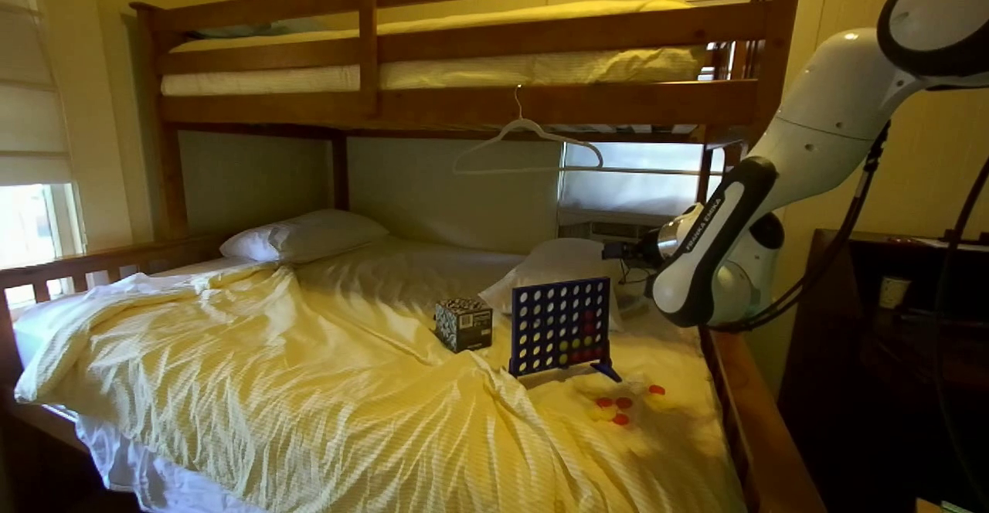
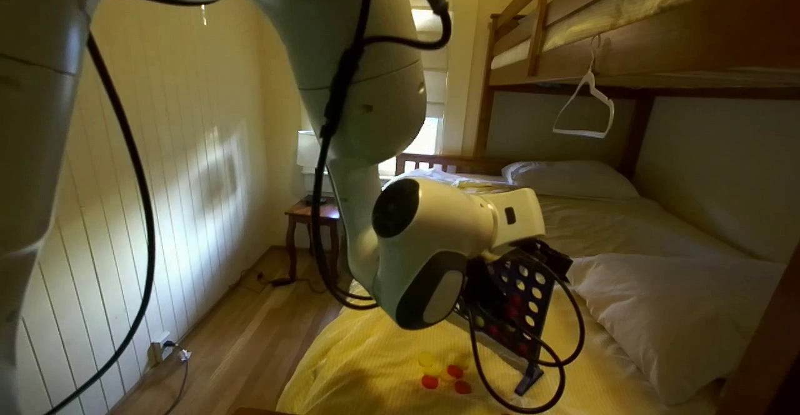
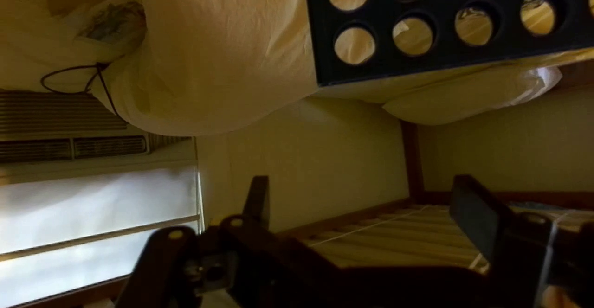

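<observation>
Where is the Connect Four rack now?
In an exterior view, the Connect Four rack stands on the lower bunk, right of the image centre, with the patterned box to its left.

The Connect Four grid [image 1: 556, 326] was dark blue, patterned with rows of round holes, some filled red and some yellow. The loose discs [image 1: 622, 419] were bright red and pale yellow. A box [image 1: 463, 325] carried a mottled beige print on black. The bedspread [image 1: 309, 374] was yellow with a fine stripe, the pillows [image 1: 305, 236] white, the hanger [image 1: 527, 171] white, and the bunk bed's frame [image 1: 657, 103] reddish brown. The robot arm [image 1: 827, 130] was white with black trim, its fingers [image 3: 475, 216] black. Pale yellow wall panelling [image 2: 187, 109] bore vertical lines; the floorboards [image 2: 237, 352] were honey brown.
</observation>
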Robot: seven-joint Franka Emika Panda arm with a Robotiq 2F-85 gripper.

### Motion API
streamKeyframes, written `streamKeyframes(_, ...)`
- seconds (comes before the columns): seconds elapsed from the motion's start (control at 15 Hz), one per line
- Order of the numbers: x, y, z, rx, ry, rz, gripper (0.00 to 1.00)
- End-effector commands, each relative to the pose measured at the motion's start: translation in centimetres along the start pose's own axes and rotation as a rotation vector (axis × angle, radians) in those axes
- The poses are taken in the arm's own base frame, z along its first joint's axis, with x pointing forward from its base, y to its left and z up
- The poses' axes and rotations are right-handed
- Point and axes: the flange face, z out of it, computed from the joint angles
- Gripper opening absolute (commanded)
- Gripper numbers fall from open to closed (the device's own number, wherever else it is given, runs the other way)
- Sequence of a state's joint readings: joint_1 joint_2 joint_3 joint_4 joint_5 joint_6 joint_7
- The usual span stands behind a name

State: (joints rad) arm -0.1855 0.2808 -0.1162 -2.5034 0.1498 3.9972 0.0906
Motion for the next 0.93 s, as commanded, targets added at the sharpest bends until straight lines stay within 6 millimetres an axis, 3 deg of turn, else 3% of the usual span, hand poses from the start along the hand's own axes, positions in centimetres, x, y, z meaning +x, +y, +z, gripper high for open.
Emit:
streamKeyframes(0.0,1.5,-0.3,-1.3,-0.007,-0.106,-0.047,1.0)
streamKeyframes(0.33,2.5,-1.0,-1.1,0.019,-0.215,-0.114,1.0)
streamKeyframes(0.87,1.9,-2.6,-1.2,0.07,-0.342,-0.194,1.0)
